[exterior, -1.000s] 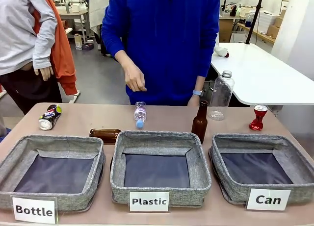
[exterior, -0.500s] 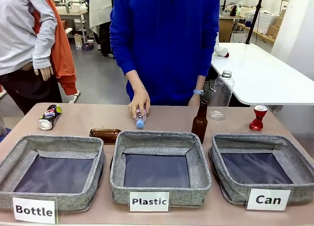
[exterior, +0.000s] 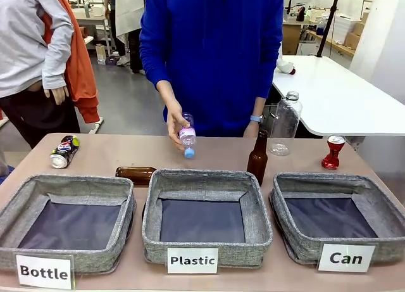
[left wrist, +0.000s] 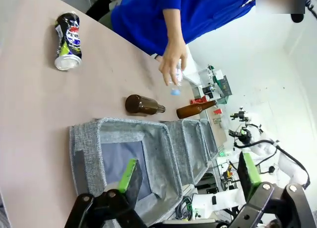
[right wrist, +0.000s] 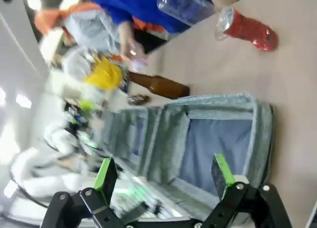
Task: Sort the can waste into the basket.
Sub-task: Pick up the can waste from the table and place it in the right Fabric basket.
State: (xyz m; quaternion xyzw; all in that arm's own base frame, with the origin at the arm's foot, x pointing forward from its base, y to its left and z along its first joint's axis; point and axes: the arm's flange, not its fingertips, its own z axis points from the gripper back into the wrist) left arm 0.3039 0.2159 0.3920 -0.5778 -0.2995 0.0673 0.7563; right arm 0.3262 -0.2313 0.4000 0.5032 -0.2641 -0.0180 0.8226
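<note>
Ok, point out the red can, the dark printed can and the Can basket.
Red crushed can point(exterior: 333, 152): front view, on its pinched middle.
Dark printed can point(exterior: 64, 151): front view, on its printed side.
Can basket point(exterior: 316, 178): front view, on its far rim.

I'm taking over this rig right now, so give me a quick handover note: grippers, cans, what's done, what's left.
Left gripper: open, empty.
Right gripper: open, empty, over the Can basket.
Red can stands on the table behind that basket; dark can lies at the far left.
The basket holds nothing: neither can sorted, both left.
The person's hand holds a small plastic bottle.
</note>
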